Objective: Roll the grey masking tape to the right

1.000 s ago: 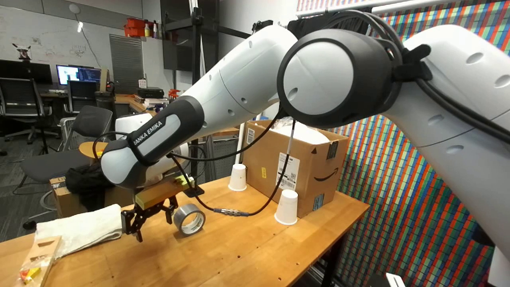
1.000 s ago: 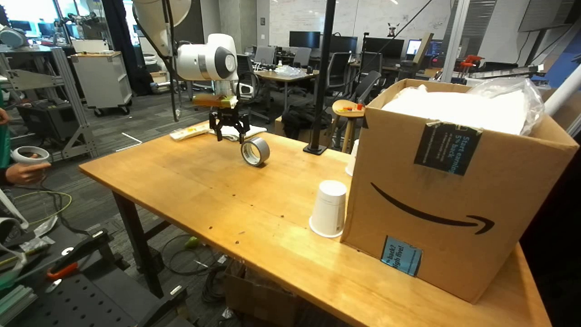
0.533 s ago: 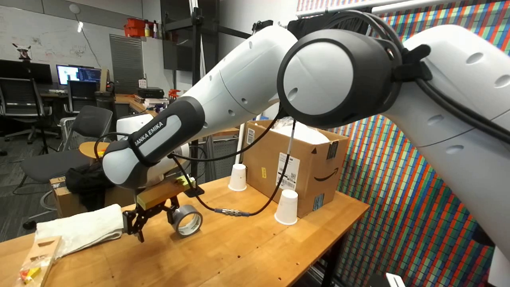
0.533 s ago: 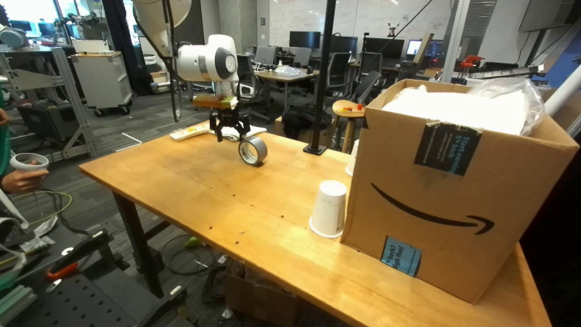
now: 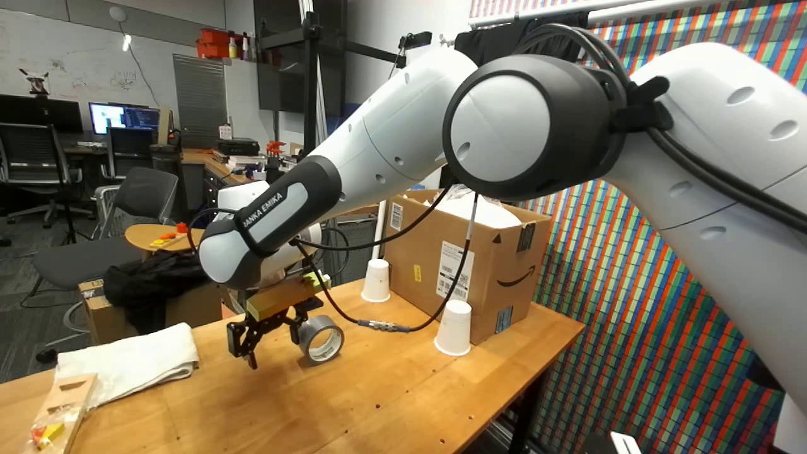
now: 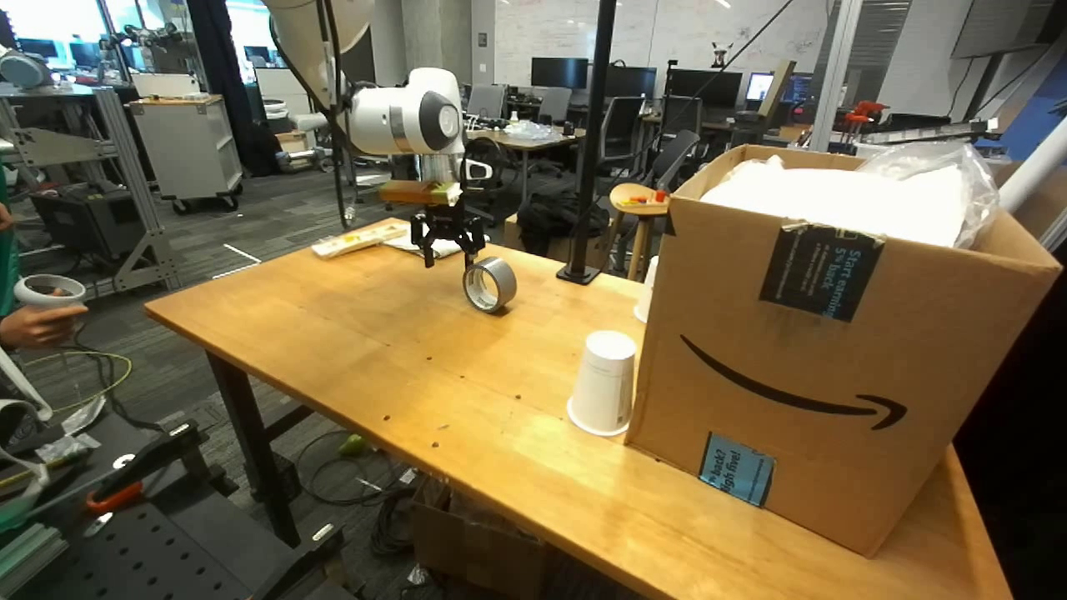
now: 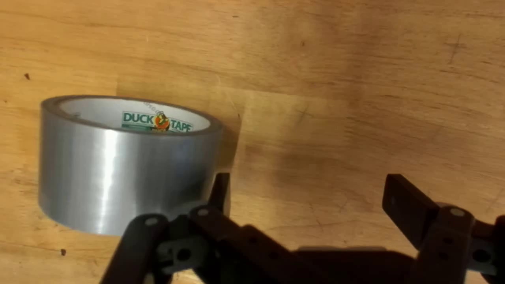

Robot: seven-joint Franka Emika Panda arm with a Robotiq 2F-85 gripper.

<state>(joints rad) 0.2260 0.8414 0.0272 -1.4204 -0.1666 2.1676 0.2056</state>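
The grey duct tape [image 5: 309, 331] stands on its rim on the wooden table, hollow centre facing sideways. It also shows in an exterior view [image 6: 506, 282] and on the left of the wrist view [image 7: 118, 169], where "Duck Tape" is printed inside it. My gripper [image 5: 273, 354] is open, pointing down low over the table, also seen in an exterior view [image 6: 449, 265]. In the wrist view the gripper [image 7: 306, 176] has nothing between its fingers. The outer side of its left finger there overlaps the tape's curved side; it touches or nearly touches it.
Two upturned white paper cups [image 5: 453, 331] [image 5: 376, 282] stand before a large cardboard box [image 5: 416, 252]. A white cloth [image 5: 135, 356] and a wooden piece [image 5: 66, 403] lie at the table's other end. A black post [image 6: 593, 167] stands at the table's edge.
The tape first shifts slightly left, then the gripper and the tape both move right, toward the cups, in both exterior views. The tape stays upright beside the same finger. The gripper stays open.
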